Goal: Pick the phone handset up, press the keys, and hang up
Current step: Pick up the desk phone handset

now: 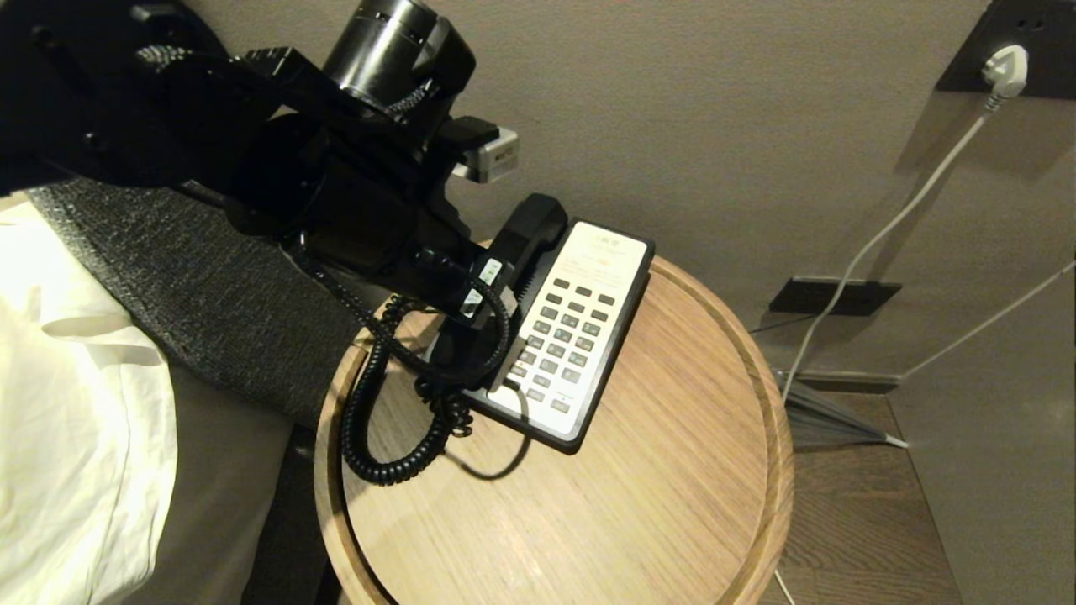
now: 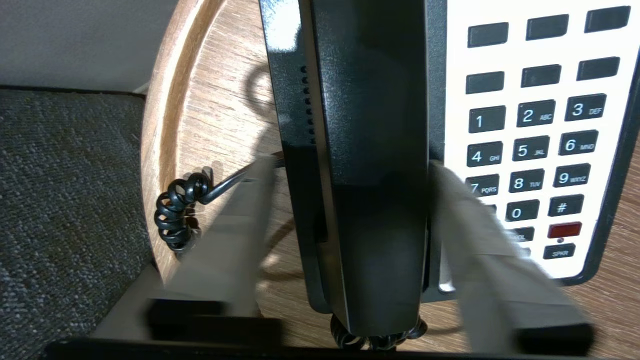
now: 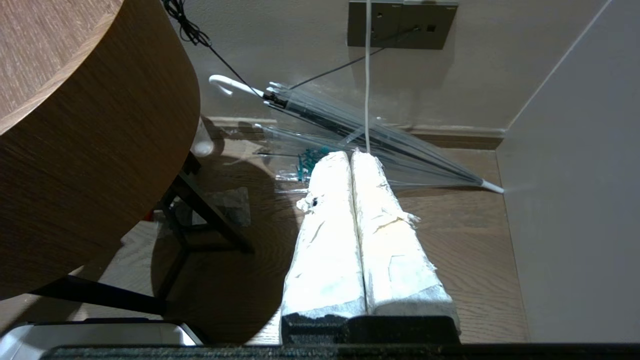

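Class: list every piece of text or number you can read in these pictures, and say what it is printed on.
All on the phone base keypad:
"1", "2 ABC", "3 DEF"
"4 GHI", "5 JKL", "6 MNO"
"7 PQRS", "8 TUV", "9 WXYZ"
"0", "#"
"SPKR"
Key beside the left gripper: partly hidden, unreadable.
Print at the base's top and arm stickers, head view: too small.

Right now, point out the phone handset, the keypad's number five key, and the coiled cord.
phone handset [image 2: 372,150], left wrist view, on its black back.
number five key [image 2: 529,149], left wrist view, on the key's face.
coiled cord [image 1: 357,420], head view, on the loop lying on the table.
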Available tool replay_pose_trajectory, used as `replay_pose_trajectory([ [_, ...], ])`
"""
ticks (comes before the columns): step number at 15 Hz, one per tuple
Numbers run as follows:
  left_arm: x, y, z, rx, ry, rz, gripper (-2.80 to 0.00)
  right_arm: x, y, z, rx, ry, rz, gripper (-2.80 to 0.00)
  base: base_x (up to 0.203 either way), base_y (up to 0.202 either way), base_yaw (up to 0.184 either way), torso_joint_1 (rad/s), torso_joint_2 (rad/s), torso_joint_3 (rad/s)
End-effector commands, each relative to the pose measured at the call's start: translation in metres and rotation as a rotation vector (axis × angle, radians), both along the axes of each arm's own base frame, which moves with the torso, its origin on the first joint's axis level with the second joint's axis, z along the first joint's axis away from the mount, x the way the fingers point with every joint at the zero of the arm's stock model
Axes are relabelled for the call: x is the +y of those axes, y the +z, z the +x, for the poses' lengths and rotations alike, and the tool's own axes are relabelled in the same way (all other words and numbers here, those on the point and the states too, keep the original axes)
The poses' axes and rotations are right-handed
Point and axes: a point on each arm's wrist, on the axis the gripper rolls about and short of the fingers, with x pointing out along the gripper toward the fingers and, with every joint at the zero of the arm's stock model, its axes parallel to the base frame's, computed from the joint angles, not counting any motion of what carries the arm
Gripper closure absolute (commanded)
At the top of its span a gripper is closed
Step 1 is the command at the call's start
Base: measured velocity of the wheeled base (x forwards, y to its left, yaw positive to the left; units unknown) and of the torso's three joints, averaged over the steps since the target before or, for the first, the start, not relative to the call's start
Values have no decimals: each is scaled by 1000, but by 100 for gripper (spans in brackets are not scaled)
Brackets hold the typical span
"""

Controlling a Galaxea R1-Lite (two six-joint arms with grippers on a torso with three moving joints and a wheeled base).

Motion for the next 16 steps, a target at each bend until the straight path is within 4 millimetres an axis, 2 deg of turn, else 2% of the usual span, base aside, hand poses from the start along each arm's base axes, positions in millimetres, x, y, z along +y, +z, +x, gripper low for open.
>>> replay_pose_trajectory([
  [1,0,-1,1,1,2,2,0,0,-6,2,20,1,0,0,0,0,0,0,0,0],
  [8,2,2,-3,-2,3,-5,0,0,-6,2,20,-1,0,0,0,0,0,0,0,0],
  [12,10,12,-11,-21,8,-31,0,0,-6,2,20,-1,0,0,0,0,0,0,0,0],
  [16,24,29,-24,-60,29,-84,0,0,-6,2,20,1,0,0,0,0,0,0,0,0],
])
